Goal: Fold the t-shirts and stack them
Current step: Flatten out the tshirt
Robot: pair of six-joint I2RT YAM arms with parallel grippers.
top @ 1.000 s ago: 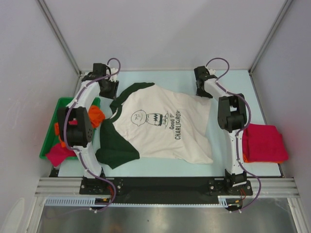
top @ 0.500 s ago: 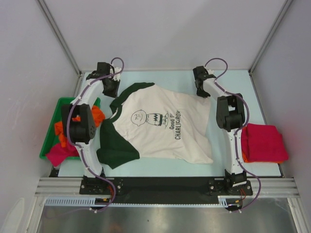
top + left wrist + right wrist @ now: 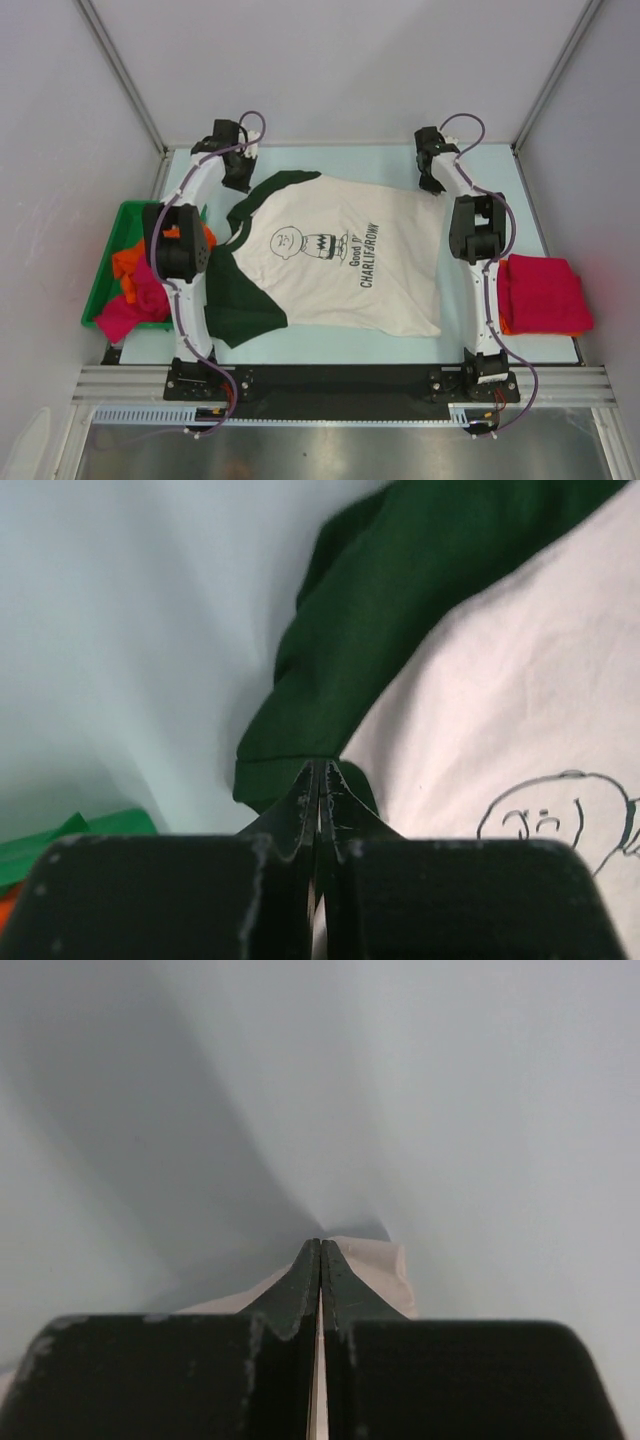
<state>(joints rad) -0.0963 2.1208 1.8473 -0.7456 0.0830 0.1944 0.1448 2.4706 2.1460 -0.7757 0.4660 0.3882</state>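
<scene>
The cream t-shirt (image 3: 340, 260) with dark green sleeves and the cartoon-face print lies spread face up across the table. My left gripper (image 3: 238, 182) is at its far left corner, shut on nothing above the dark green sleeve (image 3: 400, 610); the left wrist view shows the left gripper (image 3: 320, 770) empty over the shirt. My right gripper (image 3: 432, 185) is at the far right corner of the hem. In the right wrist view the right gripper (image 3: 320, 1247) is shut on a cream cloth corner (image 3: 385, 1270). A folded crimson t-shirt (image 3: 545, 293) lies to the right, with orange cloth showing under it.
A green plastic bin (image 3: 103, 290) stands at the left table edge, holding crumpled orange (image 3: 130, 258) and magenta-pink (image 3: 125, 315) shirts; the left arm's elbow hangs over it. White walls and metal frame posts close the back and both sides.
Both grippers have shut, the right one on the shirt's far corner, the left one empty above the shirt. Both arms moved toward the back, the right one also outward, and the shirt's far edge has been drawn straighter.
</scene>
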